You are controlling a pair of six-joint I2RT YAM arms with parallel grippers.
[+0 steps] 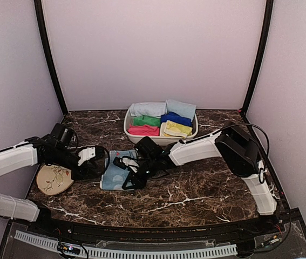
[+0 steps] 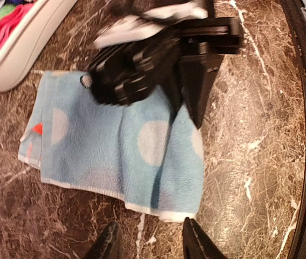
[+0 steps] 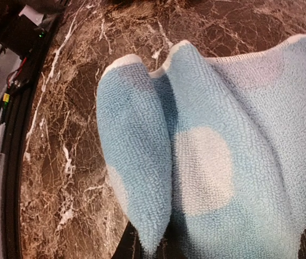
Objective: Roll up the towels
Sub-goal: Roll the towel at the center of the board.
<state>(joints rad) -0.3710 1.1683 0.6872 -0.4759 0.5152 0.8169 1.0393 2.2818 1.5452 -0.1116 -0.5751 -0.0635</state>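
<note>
The spotted blue towel [image 2: 115, 145] lies on the marble surface [image 1: 196, 189], just in front of the white basket [image 1: 188, 135]. The right claw [image 1: 130, 179] pinches a fold of its edge. The left claw [image 2: 150, 243] is part open and empty, just beside the towel.

place: robot test booth | evidence: plain pale walls [image 1: 153, 48], black corner posts [image 1: 51, 59], marbled tabletop [image 1: 196, 194]

**3 cameras, 1 towel**

The top external camera looks down from high behind the arm bases, well apart from the spotted towel [image 1: 115, 175]. The left wrist camera faces that towel from just beside it, with the left gripper [image 2: 151, 244] at the bottom of its frame. The right wrist camera sits nearest, and the towel's pile fills much of its frame. All 3 views share the towel.
</note>
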